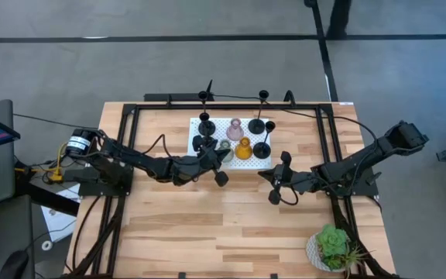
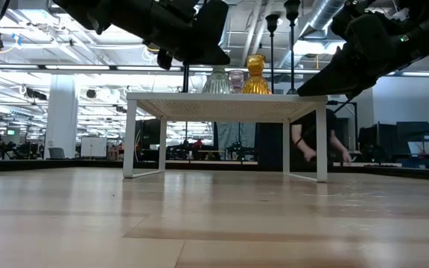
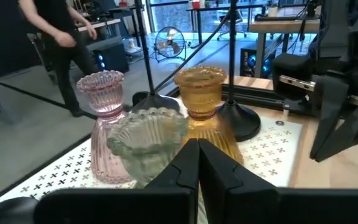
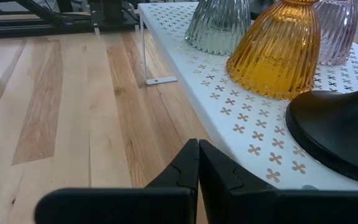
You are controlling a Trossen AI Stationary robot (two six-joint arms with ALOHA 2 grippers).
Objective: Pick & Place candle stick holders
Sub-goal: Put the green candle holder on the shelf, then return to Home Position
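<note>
The squat pale green ribbed glass candle stick holder [image 3: 146, 140] stands upright on the white perforated platform [image 1: 207, 152], near the pink one [image 3: 104, 124], directly ahead of the nearer left claw [image 3: 197, 163], fingers together; the right claw [image 4: 197, 163], likewise together, waits beside the platform.

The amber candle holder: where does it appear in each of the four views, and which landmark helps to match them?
High view: the amber candle holder stands on the white perforated platform, centre right.
Low view, on the platform top, right of the pink holder.
Left wrist view, behind the pale green holder.
Right wrist view, upper right.
Shared landmark: the platform.
</note>
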